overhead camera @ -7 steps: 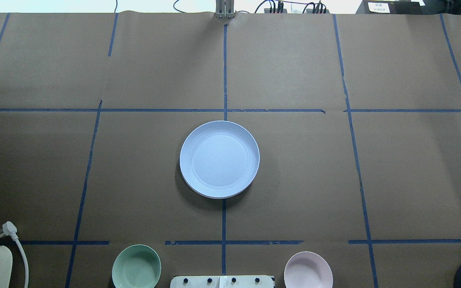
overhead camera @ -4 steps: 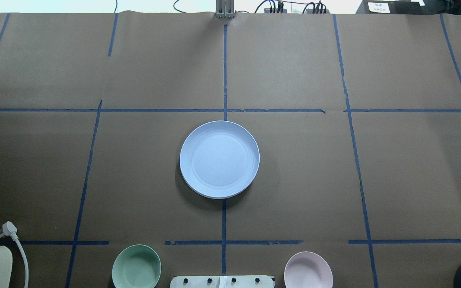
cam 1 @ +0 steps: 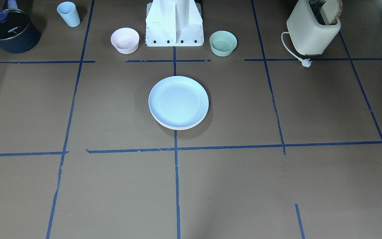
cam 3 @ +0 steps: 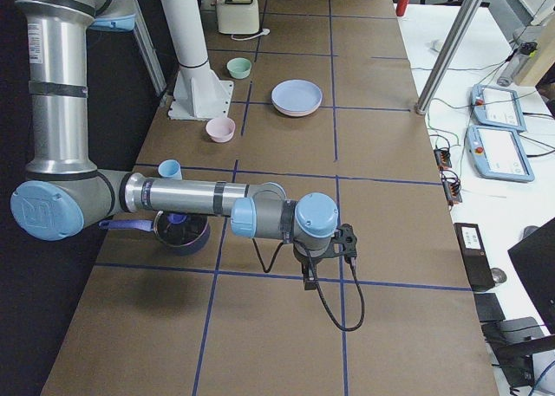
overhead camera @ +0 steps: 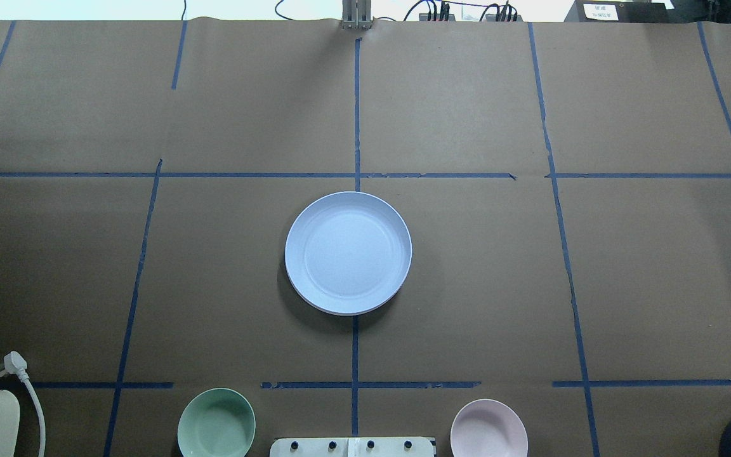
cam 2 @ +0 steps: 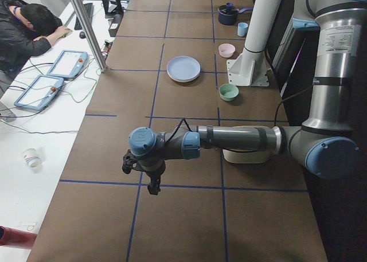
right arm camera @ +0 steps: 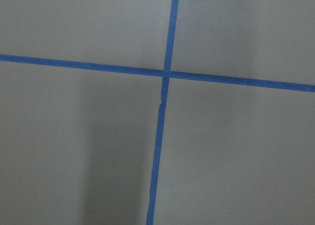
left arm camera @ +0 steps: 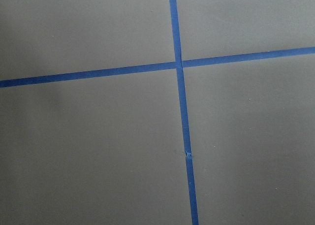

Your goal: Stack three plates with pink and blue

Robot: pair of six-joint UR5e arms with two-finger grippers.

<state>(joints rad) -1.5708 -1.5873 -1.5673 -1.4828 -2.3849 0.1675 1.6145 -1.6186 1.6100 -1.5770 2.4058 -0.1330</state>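
A pale blue plate (overhead camera: 348, 252) tops the stack of 3 round, shallow, raised-rim plates at the centre of the paper-covered table (overhead camera: 530, 285), set on the blue tape line (overhead camera: 354, 355) that runs down the table's middle. From the front, a cream-white rim (cam 1: 177, 127) peeks out beneath the blue one; from the right end, a pink edge (cam 3: 297, 113) shows under it. The left gripper (cam 2: 152, 186) hangs pointing down above a tape crossing toward the table's left end, well apart from the stack. The right gripper (cam 3: 310, 277) hangs likewise toward the right end. Neither touches the plates, and how far either is open cannot be told. A small green bowl (overhead camera: 216, 423) and a small pink bowl (overhead camera: 488, 428) sit near the robot's base.
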